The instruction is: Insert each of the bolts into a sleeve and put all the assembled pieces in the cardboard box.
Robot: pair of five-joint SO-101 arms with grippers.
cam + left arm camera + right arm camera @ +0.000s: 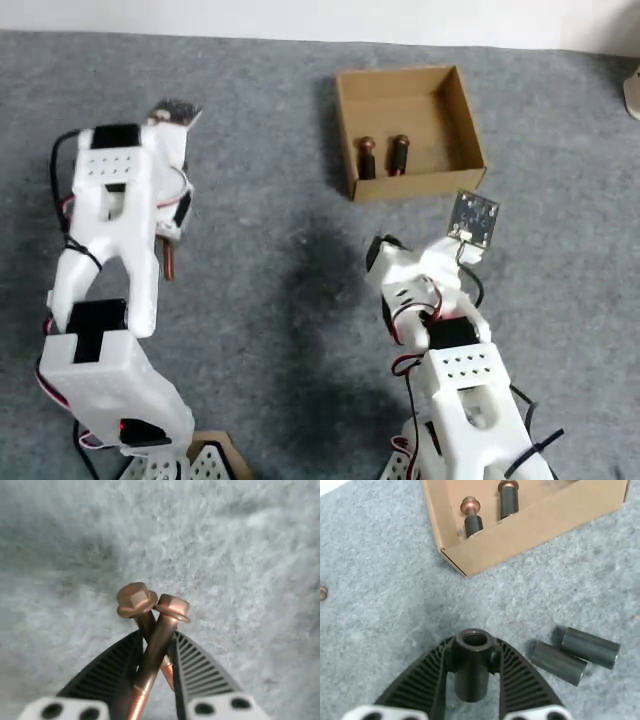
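Observation:
My left gripper is shut on two copper bolts that cross between its fingers, hex heads pointing out over the grey carpet. In the high view it hangs at the left with a bolt shaft sticking out. My right gripper is shut on a black sleeve held upright, its open end showing. In the high view the right gripper sits just in front of the cardboard box. Two bolt-and-sleeve pieces lie inside the box.
Two loose black sleeves lie side by side on the carpet beside my right gripper. The box's near wall stands just beyond them. A copper bolt end shows at that view's edge. Open carpet lies between the arms.

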